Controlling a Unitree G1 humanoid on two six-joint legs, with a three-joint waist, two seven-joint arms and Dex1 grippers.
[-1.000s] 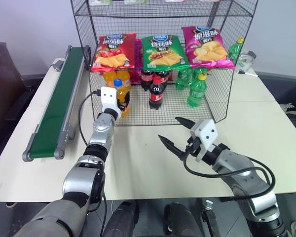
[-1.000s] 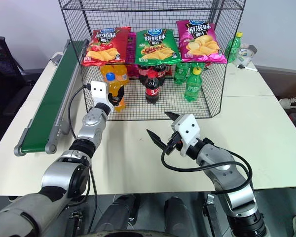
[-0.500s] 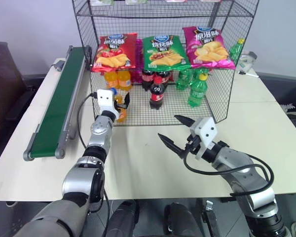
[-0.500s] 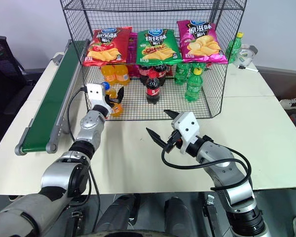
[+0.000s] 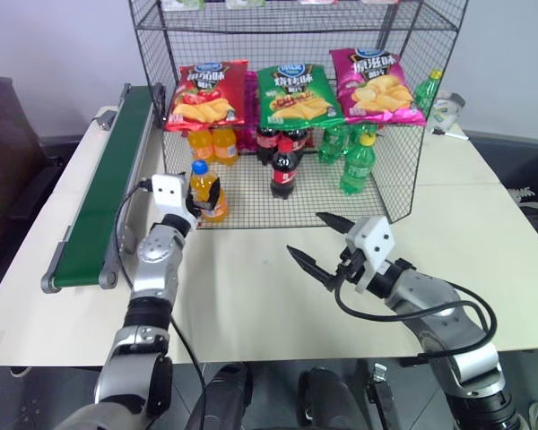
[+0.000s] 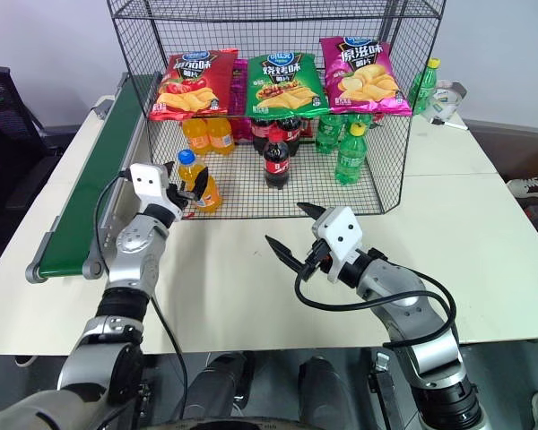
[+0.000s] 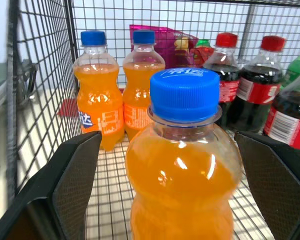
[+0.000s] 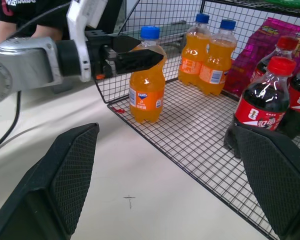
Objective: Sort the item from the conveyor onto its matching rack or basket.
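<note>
one orange soda bottle (image 5: 205,191) stood upright on the front edge of the rack (image 5: 251,208) floor, left of the frame's middle, probably because the left gripper (image 5: 202,199) had opened its fingers wide, while the right gripper (image 5: 316,242) waited open.

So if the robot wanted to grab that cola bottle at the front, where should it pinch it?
Probably around its middle, at the label, coming level from the rack's open front. The front cola bottle stands upright on the grid floor, ahead of the other colas, and the chip bags overhead block a reach from above.
</note>
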